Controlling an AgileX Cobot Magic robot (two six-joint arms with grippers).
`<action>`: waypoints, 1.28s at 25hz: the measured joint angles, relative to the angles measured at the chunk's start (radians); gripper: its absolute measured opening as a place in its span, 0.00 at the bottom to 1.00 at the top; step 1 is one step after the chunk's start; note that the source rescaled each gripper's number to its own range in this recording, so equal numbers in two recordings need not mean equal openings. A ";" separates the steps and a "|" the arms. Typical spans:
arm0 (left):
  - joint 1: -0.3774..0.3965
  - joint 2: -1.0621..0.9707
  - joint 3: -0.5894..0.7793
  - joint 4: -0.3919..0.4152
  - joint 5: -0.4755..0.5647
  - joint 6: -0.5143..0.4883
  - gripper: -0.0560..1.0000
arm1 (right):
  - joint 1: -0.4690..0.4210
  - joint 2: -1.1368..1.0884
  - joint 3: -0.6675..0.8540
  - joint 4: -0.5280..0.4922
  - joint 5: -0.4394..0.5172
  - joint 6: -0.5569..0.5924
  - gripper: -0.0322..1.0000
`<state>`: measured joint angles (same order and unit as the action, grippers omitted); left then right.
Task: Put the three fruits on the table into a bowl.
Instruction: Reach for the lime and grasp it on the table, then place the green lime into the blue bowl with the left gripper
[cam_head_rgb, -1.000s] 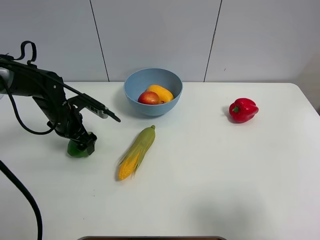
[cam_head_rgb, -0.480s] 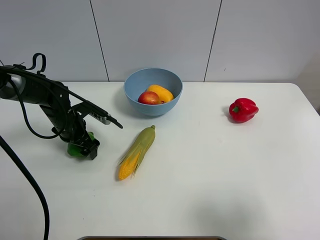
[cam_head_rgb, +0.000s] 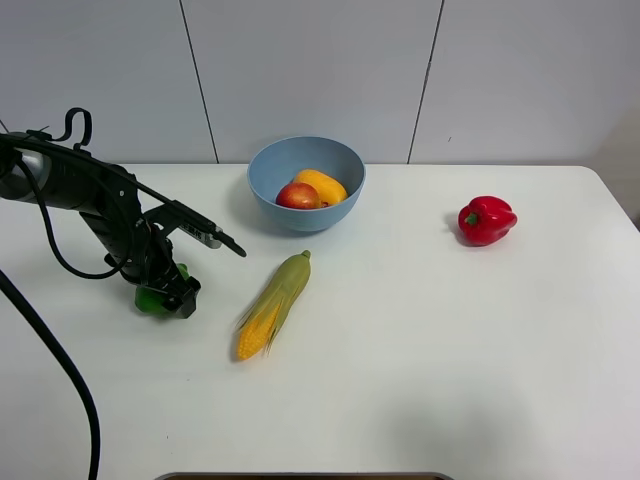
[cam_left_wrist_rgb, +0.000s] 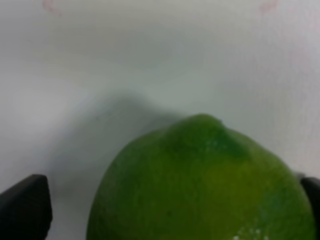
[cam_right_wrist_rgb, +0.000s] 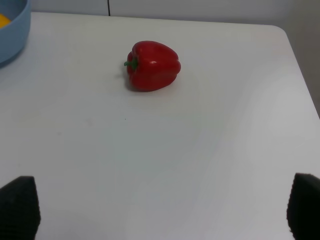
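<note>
Already your left end effector (cam_head_rgb: 165, 292) straddles the round green lime (cam_head_rgb: 152, 298) at 9 o'clock on the white table (cam_head_rgb: 420, 350), fingers wide to clear its girth. Your 2 other fruits sit in the light-blue glossy bowl (cam_head_rgb: 268, 165) at 12 o'clock.

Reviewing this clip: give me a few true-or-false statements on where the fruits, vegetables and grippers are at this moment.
1. The apple and mango lie in the bowl. True.
2. The lime is in the bowl. False: it sits on the table, between the open jaws of the left gripper.
3. The corn cob lies on the table. True.
4. The right gripper holds the bell pepper. False: it is open, apart from it.
</note>
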<state>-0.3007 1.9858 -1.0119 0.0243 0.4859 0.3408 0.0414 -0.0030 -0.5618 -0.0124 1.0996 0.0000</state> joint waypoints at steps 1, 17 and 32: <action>0.000 0.000 0.001 0.000 -0.001 0.000 0.90 | 0.000 0.000 0.000 0.000 0.000 0.000 1.00; 0.000 0.000 0.001 0.001 -0.007 -0.017 0.07 | 0.000 0.000 0.000 0.000 0.000 0.000 1.00; 0.000 0.000 0.001 0.002 -0.007 -0.018 0.07 | 0.000 0.000 0.000 0.000 0.000 0.000 1.00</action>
<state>-0.3007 1.9858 -1.0109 0.0267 0.4785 0.3227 0.0414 -0.0030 -0.5618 -0.0124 1.0996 0.0000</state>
